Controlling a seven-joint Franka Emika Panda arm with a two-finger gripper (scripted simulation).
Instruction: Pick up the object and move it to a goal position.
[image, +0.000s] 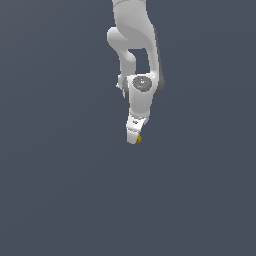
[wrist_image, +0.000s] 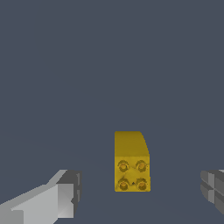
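Currently pre-grasp: tool (wrist_image: 140, 197) spread wide, fingers (wrist_image: 61, 199) above the object (wrist_image: 132, 162) and not touching it. Object resting on the tabletop (wrist_image: 109, 65), centred below the fingers. Lowering, closing, lift, transfer to goal all pending; goal not visible.

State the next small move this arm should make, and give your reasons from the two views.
Probably lower the open claw further towards the yellow block. In the wrist view the block sits between the two fingers, which stand wide apart with gaps on both sides. The exterior view shows the fingertips still above it.
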